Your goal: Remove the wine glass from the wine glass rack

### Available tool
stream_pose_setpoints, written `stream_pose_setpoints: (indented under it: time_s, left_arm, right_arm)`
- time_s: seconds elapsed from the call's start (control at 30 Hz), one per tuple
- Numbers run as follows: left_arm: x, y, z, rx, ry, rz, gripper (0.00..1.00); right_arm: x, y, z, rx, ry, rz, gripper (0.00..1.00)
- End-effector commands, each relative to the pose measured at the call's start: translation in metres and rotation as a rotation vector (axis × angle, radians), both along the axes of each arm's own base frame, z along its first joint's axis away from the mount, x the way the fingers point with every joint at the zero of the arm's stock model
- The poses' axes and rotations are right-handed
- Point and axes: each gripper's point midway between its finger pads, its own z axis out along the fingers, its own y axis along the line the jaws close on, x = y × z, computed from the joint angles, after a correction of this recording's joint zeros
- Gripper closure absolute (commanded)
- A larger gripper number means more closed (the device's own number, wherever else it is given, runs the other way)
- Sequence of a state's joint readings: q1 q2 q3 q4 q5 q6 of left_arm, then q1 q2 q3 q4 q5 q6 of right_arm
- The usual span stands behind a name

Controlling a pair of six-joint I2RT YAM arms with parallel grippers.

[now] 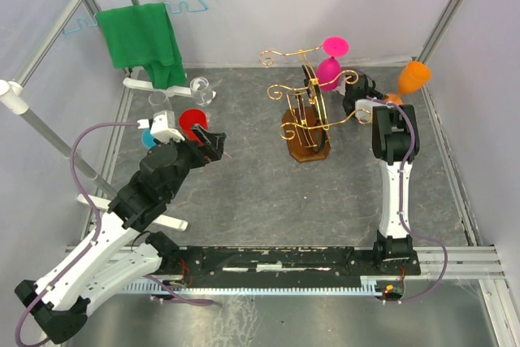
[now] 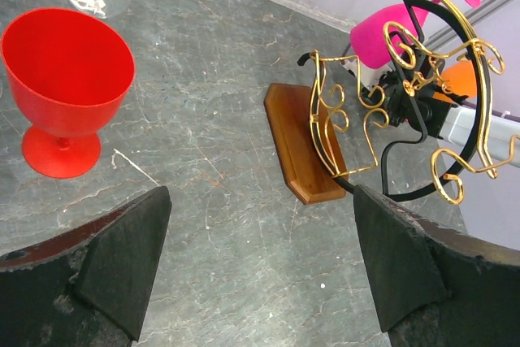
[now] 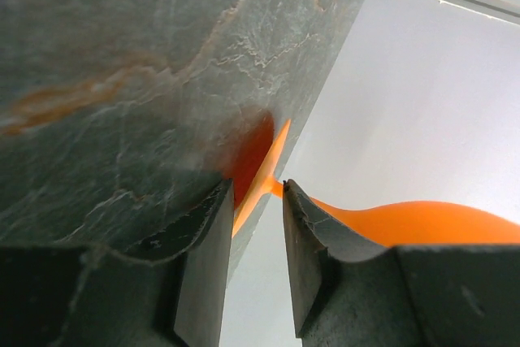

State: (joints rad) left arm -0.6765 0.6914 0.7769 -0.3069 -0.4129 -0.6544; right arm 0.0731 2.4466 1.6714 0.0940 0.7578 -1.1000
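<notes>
Right tool [image 3: 257, 193]: jaws slightly apart around the stem of the orange wine glass [image 1: 414, 77]. The glass is clear of the rack [image 1: 307, 144] and tilted, foot at the desk [image 1: 244, 176] edge. Unsupported, it may topple. Left tool [image 2: 262, 201]: wide apart, empty.

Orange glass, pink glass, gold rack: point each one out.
orange glass [image 1: 414, 77], top view, on its bowl.
pink glass [image 1: 328, 72], top view, on its bowl.
gold rack [image 2: 291, 137], left wrist view, on its wooden base.
</notes>
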Motion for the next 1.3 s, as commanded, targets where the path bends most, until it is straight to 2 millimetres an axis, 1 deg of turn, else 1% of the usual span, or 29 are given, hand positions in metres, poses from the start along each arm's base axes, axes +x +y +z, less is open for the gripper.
stream_pose_setpoints:
  time_s: [0.0,0.17,0.37,0.5,0.6,0.77,0.87,0.93,0.97,1.1,1.27]
  left_arm:
    - [-0.004,0.005,0.003,0.004,-0.022,0.003,0.01]
    - [-0.007,0.009,0.006,0.004,-0.032,0.01,0.01]
    - [-0.009,0.014,0.007,0.006,-0.041,0.021,0.01]
    - [-0.01,0.014,0.007,0.003,-0.044,0.019,0.01]
    - [-0.01,0.012,0.007,-0.004,-0.044,0.01,0.01]
    - [-0.013,0.012,0.008,-0.018,-0.047,0.002,0.01]
    - [-0.014,0.011,0.008,-0.024,-0.044,-0.003,0.01]
    - [-0.015,0.01,0.008,-0.027,-0.041,-0.009,0.01]
    - [-0.016,0.01,0.007,-0.03,-0.04,-0.01,0.01]
    - [-0.017,0.011,0.008,-0.035,-0.039,-0.008,0.01]
    - [-0.016,0.008,0.007,-0.045,-0.032,-0.015,0.01]
  right_arm:
    - [-0.022,0.033,-0.044,0.102,0.166,0.085,0.6]
    - [-0.025,0.041,-0.043,0.128,0.184,0.086,0.6]
    - [-0.029,0.049,-0.038,0.163,0.185,0.087,0.62]
    - [-0.038,0.056,-0.035,0.222,0.199,0.072,0.63]
    - [-0.049,0.064,-0.036,0.304,0.231,0.051,0.62]
    - [-0.074,0.084,-0.041,0.475,0.331,0.012,0.61]
    - [-0.09,0.093,-0.043,0.542,0.388,-0.022,0.61]
    - [-0.099,0.096,-0.042,0.574,0.425,-0.049,0.61]
    - [-0.108,0.095,-0.042,0.574,0.466,-0.068,0.61]
    - [-0.131,0.092,-0.036,0.607,0.554,-0.149,0.59]
    - [-0.155,0.1,-0.028,0.764,0.604,-0.244,0.58]
